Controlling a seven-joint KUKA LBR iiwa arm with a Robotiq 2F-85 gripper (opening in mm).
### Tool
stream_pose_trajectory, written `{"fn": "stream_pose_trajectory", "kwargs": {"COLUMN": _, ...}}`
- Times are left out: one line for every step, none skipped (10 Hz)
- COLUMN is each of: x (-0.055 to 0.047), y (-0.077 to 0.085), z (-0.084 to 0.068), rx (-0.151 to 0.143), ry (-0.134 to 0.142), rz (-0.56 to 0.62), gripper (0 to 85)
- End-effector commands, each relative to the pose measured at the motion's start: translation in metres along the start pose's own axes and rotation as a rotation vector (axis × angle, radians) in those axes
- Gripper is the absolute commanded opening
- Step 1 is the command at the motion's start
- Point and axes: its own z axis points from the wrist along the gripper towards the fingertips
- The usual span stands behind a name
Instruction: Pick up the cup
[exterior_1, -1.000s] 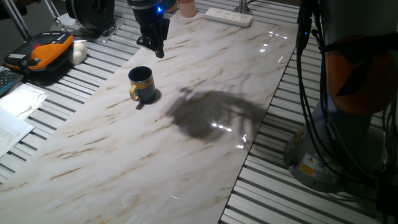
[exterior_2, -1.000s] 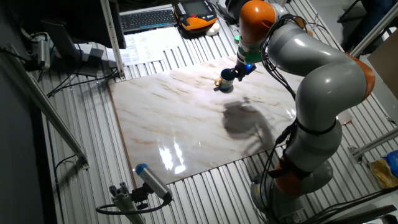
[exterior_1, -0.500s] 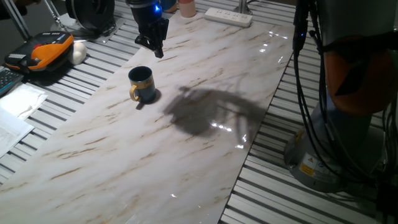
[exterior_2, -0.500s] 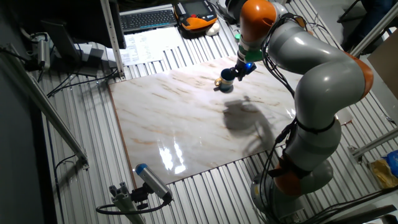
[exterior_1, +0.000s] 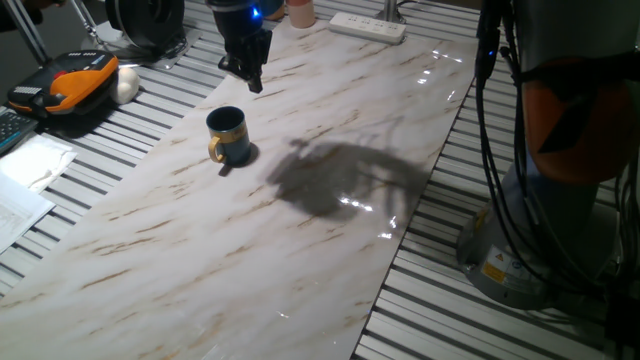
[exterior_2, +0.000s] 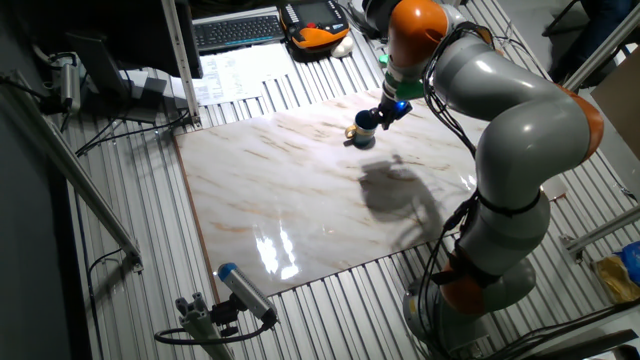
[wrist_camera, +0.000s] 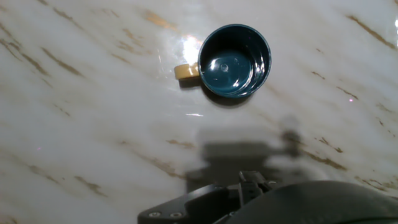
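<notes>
One fixed view shows the cup (exterior_1: 228, 135) standing upright on the marble-patterned tabletop (exterior_1: 330, 230), its yellow handle turned toward the camera and to the left. The gripper (exterior_1: 250, 72) is seen above and beyond the cup, clear of it, pointing down at the table. Its fingertips appear drawn close together, but whether the jaws are parted or closed cannot be told from this angle. A power strip (exterior_1: 368, 26) and a pale pink cup (exterior_1: 299, 12) are seen at the far edge, well apart from the blue cup, and an orange-and-black device (exterior_1: 68, 85) lies off to the left on the slatted surface.

The other fixed view shows the arm (exterior_2: 500, 130) arched over the table, with the gripper (exterior_2: 386, 113) just beside the cup (exterior_2: 365, 127) and raised above it. No contact is seen.

Hand view looks straight down: the cup (wrist_camera: 234, 60) is seen from above, empty, its handle pointing left in the picture. It sits toward the top of the picture rather than at the centre, so the hand is judged to be offset from the cup; the fingers themselves are shown at the bottom edge. A descent is judged to need this offset closed first, so that the rim is straddled and the handle avoided.
</notes>
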Motion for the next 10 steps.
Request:
{"fn": "stream_pose_trajectory", "kwargs": {"x": -0.0001, "y": 0.0000, "z": -0.0002, "rx": -0.014, "ry": 0.008, "rz": 0.017, "gripper": 0.0}}
{"fn": "stream_pose_trajectory", "kwargs": {"x": -0.0003, "y": 0.0003, "z": -0.0005, "rx": -0.031, "ry": 0.020, "rz": 0.021, "gripper": 0.0}}
{"fn": "stream_pose_trajectory", "kwargs": {"x": -0.0004, "y": 0.0005, "z": -0.0008, "rx": -0.053, "ry": 0.024, "rz": -0.003, "gripper": 0.0}}
{"fn": "stream_pose_trajectory", "kwargs": {"x": -0.0006, "y": 0.0011, "z": -0.0009, "rx": -0.082, "ry": 0.000, "rz": -0.002, "gripper": 0.0}}
{"fn": "stream_pose_trajectory", "kwargs": {"x": -0.0010, "y": 0.0012, "z": -0.0005, "rx": -0.086, "ry": -0.006, "rz": -0.011, "gripper": 0.0}}
{"fn": "stream_pose_trajectory", "kwargs": {"x": -0.0017, "y": 0.0017, "z": 0.0004, "rx": -0.080, "ry": -0.001, "rz": -0.035, "gripper": 0.0}}
{"fn": "stream_pose_trajectory", "kwargs": {"x": -0.0024, "y": 0.0020, "z": 0.0016, "rx": -0.075, "ry": -0.002, "rz": -0.052, "gripper": 0.0}}
{"fn": "stream_pose_trajectory", "kwargs": {"x": -0.0032, "y": 0.0025, "z": 0.0025, "rx": -0.030, "ry": -0.024, "rz": -0.057, "gripper": 0.0}}
{"fn": "stream_pose_trajectory", "kwargs": {"x": -0.0041, "y": 0.0028, "z": 0.0033, "rx": 0.010, "ry": -0.052, "rz": -0.054, "gripper": 0.0}}
{"fn": "stream_pose_trajectory", "kwargs": {"x": -0.0051, "y": 0.0037, "z": 0.0041, "rx": 0.017, "ry": -0.061, "rz": -0.049, "gripper": 0.0}}
